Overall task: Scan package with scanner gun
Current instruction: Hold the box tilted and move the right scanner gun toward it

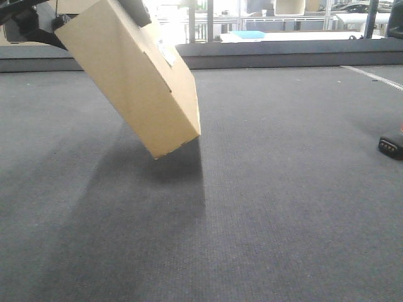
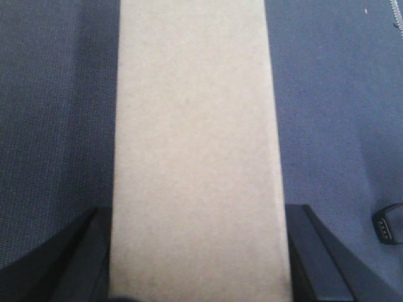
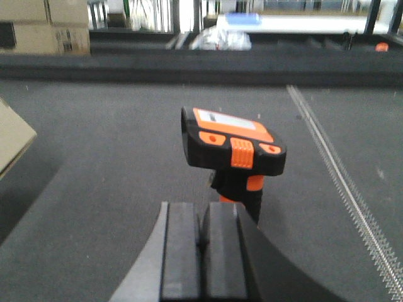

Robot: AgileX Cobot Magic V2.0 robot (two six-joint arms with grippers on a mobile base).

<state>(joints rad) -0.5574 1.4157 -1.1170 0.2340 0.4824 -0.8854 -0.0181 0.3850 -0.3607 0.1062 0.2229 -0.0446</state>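
**Left gripper [image 2: 200, 214] clamped on box [image 1: 135, 75]; right gripper [image 3: 203, 220] empty**

I see the left fingers [image 2: 88, 258] pressed on opposite sides of the box, which hangs tilted over the carpet [image 1: 283, 220]. The right pads are pressed together with nothing between them. The scanner [image 3: 233, 148] stands upright on the carpet just past them. I cannot tell whether they touch.

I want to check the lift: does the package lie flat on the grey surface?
No, the package is steeply tilted, only its lowest corner near the grey surface.
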